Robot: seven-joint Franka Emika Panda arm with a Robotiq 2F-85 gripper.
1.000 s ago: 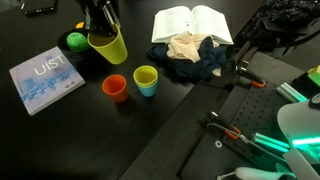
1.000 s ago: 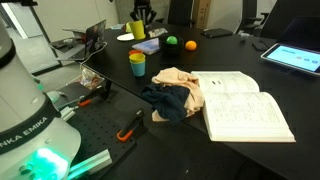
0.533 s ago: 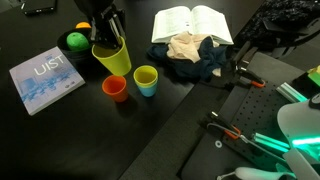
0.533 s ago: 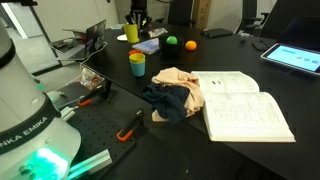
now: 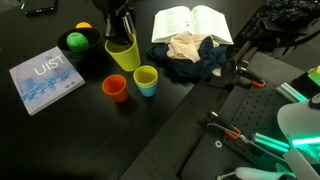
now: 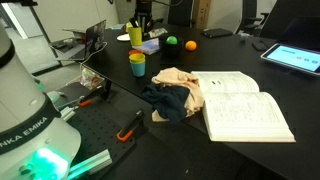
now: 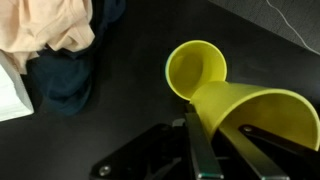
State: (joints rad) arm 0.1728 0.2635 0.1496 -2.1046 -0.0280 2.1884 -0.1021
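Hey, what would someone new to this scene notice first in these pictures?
The lime-yellow cup clamped at its rim by the gripper stands out against the dark table, close to an orange cup and a yellow cup nested in a blue one. Next comes the open book with a heap of clothes lying against it.

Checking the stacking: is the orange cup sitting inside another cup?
No, in an exterior view the orange cup stands by itself on the black table, apart from the yellow cup.
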